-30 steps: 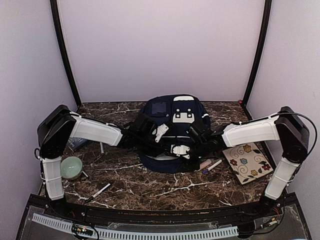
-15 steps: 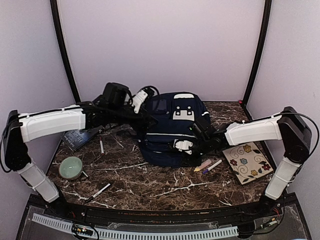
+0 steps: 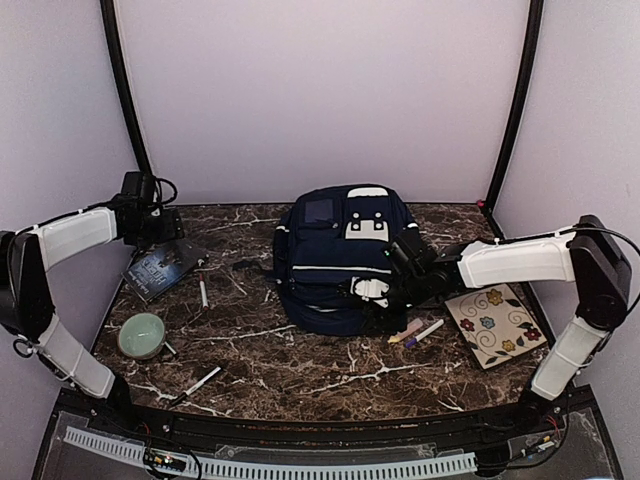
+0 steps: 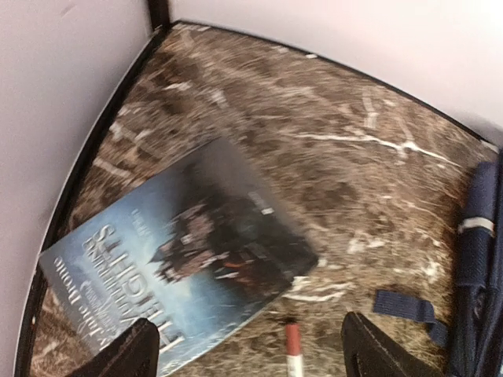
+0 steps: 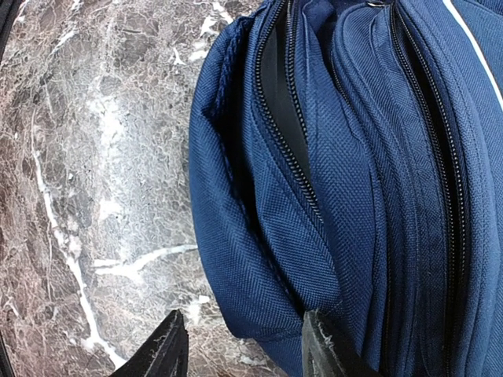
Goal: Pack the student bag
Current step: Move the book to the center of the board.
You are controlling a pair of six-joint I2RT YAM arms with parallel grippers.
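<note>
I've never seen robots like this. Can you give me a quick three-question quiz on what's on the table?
1. True or false: the left gripper has its jaws open above the book.
2. The flower-patterned pad lies on which side of the student bag? A left, B right, C on top.
3. Fill in: the bowl is pale ___.
Key: 1 true; 2 B; 3 green.

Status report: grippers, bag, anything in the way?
Left gripper open, empty, above book. Right gripper open, astride edge of student bag. Pen beside book; nothing blocking bag.
</note>
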